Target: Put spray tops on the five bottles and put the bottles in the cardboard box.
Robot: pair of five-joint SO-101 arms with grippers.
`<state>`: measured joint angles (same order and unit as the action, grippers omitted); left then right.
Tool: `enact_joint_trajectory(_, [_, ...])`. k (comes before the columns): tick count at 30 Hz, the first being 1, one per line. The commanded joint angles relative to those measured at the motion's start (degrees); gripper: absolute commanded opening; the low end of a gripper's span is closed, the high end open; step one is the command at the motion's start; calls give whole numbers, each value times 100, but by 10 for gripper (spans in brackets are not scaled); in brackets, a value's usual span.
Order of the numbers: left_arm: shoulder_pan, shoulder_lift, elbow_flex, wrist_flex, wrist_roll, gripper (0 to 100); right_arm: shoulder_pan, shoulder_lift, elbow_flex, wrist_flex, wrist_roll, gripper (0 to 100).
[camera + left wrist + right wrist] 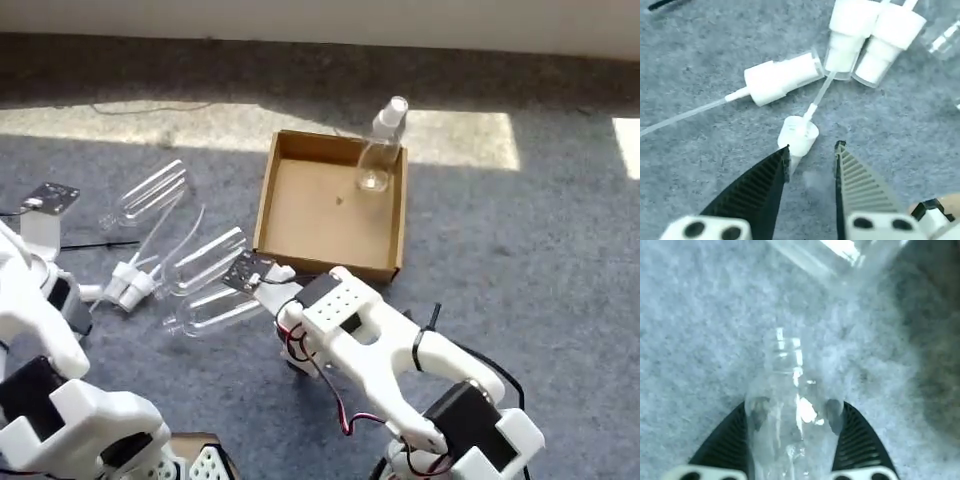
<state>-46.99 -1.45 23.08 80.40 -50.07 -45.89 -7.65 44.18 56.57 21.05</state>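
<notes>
Left tool [812, 159] hangs low over the grey carpet [700, 165], its two fingers spread to a middling gap with nothing between them. Just ahead of it lies a loose spray top [799, 134], its white cap right at the tip of the black finger; whether they touch I cannot tell from where I stand. Its thin dip tube runs away from the tool towards three more tops: a lone spray top [782, 77] with its tube stretched across the carpet, and a pair of spray tops [890, 40] lying side by side beyond it.

Looking down over the carpet, three clear bottles lie on their sides to the right of the tops, all with bare necks: the far bottle [150, 193], the middle bottle [205, 260] and the near bottle [215, 310]. Right tool [792, 412] is closed around another bottle [790, 390], a finger pressed to each side of its body, the open neck pointing away from the wrist. The near bottle [840, 255] lies close beyond that neck.

Right again, the cardboard box [268, 195] sits open beside the bottles, with the right arm [380, 340] in front of it. In its far right corner stands a capped bottle [376, 165] with its white sprayer [392, 115] on.
</notes>
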Motion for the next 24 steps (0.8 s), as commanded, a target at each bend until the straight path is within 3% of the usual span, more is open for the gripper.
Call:
enact_joint_trajectory(1, [66, -664, 409, 9, -237, 148, 110, -22, -189, -13, -53, 14])
enact_joint_trajectory(9, [-321, -1710, 2360, -1908, -264, 151, 110, -22, -180, -13, -62, 14])
enact_joint_trajectory(15, [-505, -1877, 2501, -1732, 18, 152, 101, -22, -180, -13, -62, 14])
enact_joint_trajectory(24, [-1015, -1868, 2466, -3420, 132, 152, 92, -22, -180, -13, -88, 14])
